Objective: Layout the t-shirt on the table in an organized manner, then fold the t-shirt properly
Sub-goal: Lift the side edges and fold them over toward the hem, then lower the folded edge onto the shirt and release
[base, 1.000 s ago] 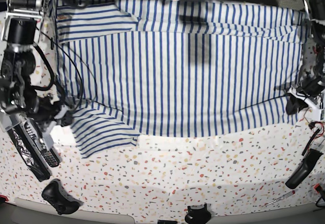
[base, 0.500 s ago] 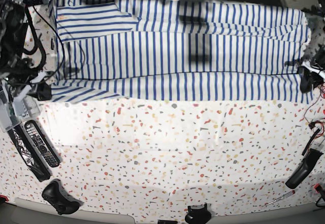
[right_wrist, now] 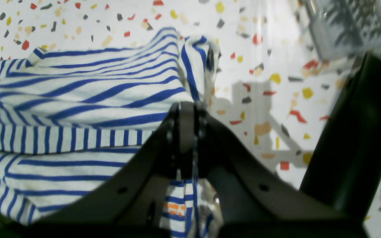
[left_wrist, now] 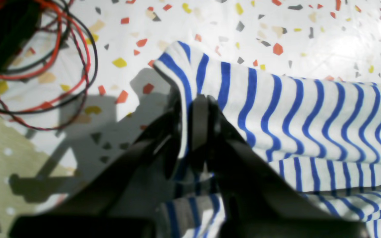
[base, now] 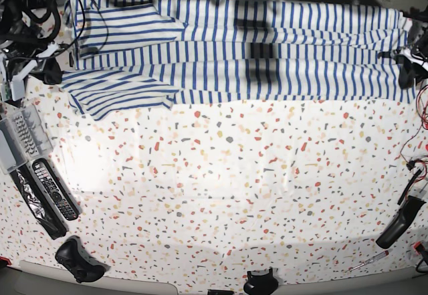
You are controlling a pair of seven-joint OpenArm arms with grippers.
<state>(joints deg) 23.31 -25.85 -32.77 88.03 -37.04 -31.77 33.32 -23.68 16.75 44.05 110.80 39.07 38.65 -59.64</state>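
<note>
Folding was in hand: the t-shirt lay doubled lengthwise in a band along the far edge of the desk. The left end effector and the right end effector were each pinched closed on a corner of the cloth. Next, presumably, both should lower and release evenly. A clear plastic container was visible.
</note>
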